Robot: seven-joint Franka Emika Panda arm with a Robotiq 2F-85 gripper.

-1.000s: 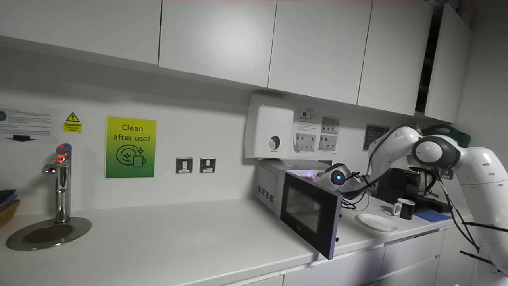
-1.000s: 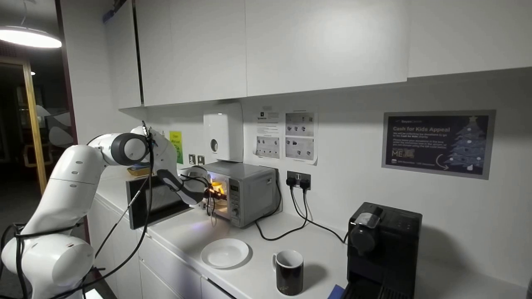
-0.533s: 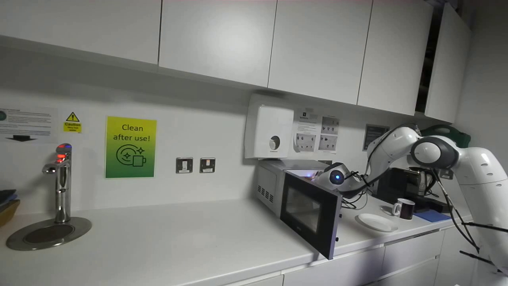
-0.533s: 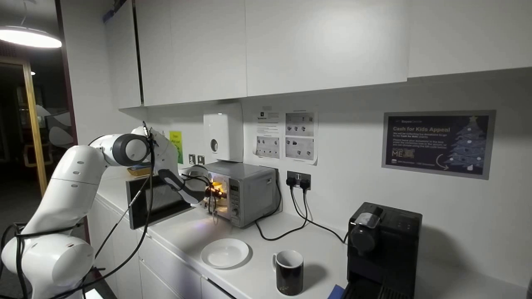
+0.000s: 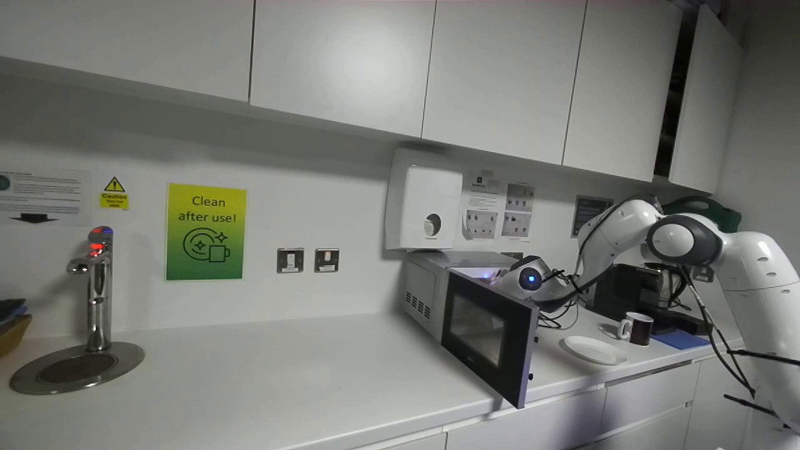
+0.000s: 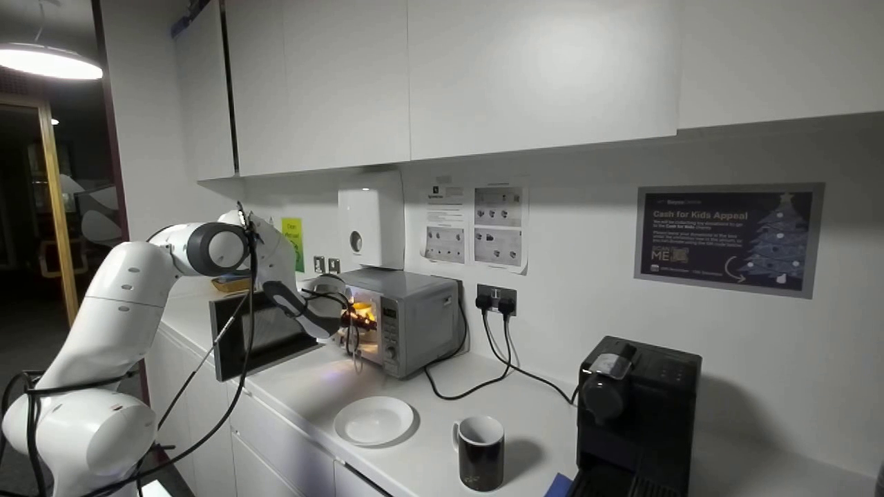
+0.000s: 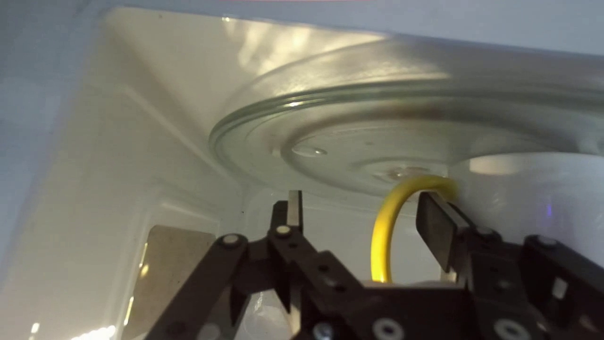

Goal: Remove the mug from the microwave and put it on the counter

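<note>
White wall cabinets [image 5: 337,56] extend across the top of both exterior views. The white counter [image 5: 281,369] crosses the lower half of an exterior view. The white robot arm [image 6: 114,310] rises from the lower left of an exterior view toward the centre, where the silver-grey microwave [image 6: 431,317] rests on the counter, its interior lit. The microwave's door [image 5: 478,331], dark glass in a black frame, stands open right of centre in an exterior view. A black coffee machine [image 6: 639,414] occupies the lower right of an exterior view. In the wrist view a glass turntable [image 7: 330,127] spans the upper middle and right. At bottom centre of an exterior view lies a white plate [image 6: 373,421]. The gripper [image 7: 361,212] enters the wrist view from the bottom edge, within the microwave, its jaws well apart. At that frame's right edge, also inside the microwave, is the task's white mug [image 7: 542,203], partly visible. A dark mug [image 6: 481,459] stands upright on the counter, right of the plate. The white mug's yellow handle [image 7: 384,231] lies between the fingers, clear of the left-hand one and therefore not clasped; contact with the right-hand one cannot be determined.
</note>
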